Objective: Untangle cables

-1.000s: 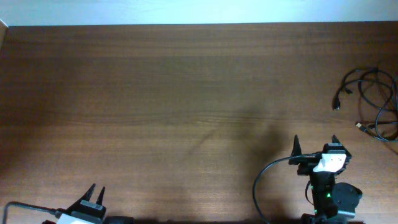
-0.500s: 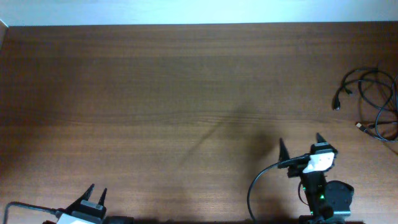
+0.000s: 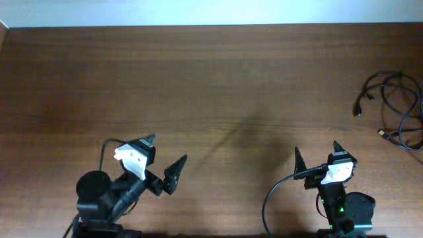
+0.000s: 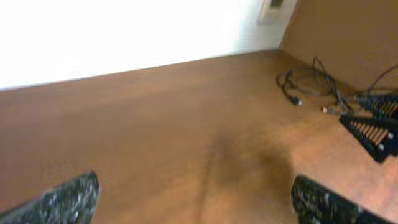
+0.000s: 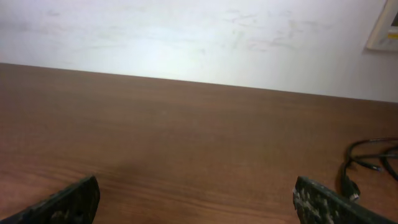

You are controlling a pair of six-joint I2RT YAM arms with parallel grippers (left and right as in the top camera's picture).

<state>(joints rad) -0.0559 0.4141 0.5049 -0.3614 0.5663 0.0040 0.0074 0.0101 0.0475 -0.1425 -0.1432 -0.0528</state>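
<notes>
Claws open, empty.
Left claw [image 3: 168, 148] just swung out; your right claw [image 3: 316, 147] is nearer the untouched cables [image 3: 396, 109].

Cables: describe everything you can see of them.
The cables are thin black cords lying in loose, overlapping loops flat on the wooden table at its right edge, partly cut off in the overhead view. Two free ends point left: a black plug and a silver-tipped plug. The number of cords cannot be told. Nothing touches them. The right gripper and the left gripper are open and well clear.
</notes>
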